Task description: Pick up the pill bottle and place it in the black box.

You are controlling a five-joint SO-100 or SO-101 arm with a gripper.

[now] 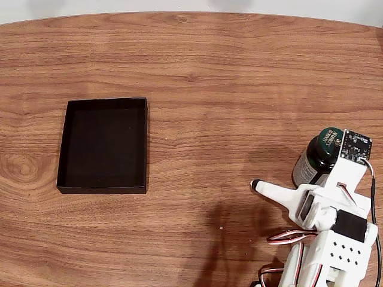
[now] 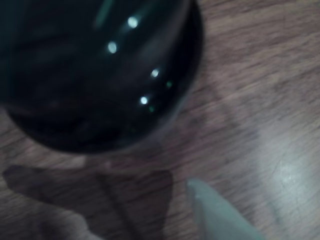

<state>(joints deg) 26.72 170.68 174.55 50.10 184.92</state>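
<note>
Wooden table (image 1: 197, 72), bearing the empty black box (image 1: 103, 145) toward its left edge in the fixed view. The pill bottle (image 1: 317, 156) stands upright near the right edge, well apart from the box. The gripper (image 1: 299, 179), jaws spread, has one white finger (image 1: 272, 191) left of the bottle. A sound grasp likely requires centring the bottle between the jaws before closing.
</note>
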